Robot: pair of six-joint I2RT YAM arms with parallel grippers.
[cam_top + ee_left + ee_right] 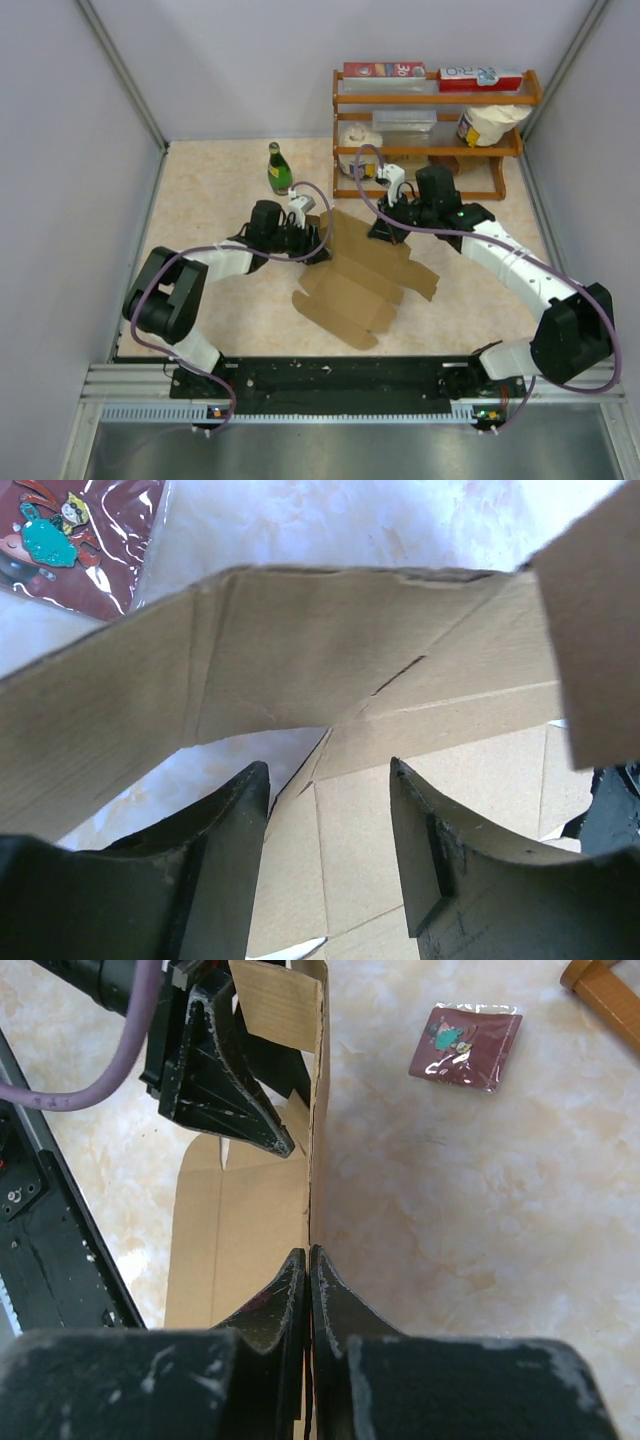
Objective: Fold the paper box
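Partly folded paper box [350,290], right hand [308,1252] pinching, left hand [328,764] spread

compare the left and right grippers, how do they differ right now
The left gripper has its jaws apart; the right gripper has its jaws shut. The right gripper pinches a raised panel of the paper box; the left gripper clamps nothing, and cardboard only shows past its gap. Shared: both have black fingers and are at the same box.
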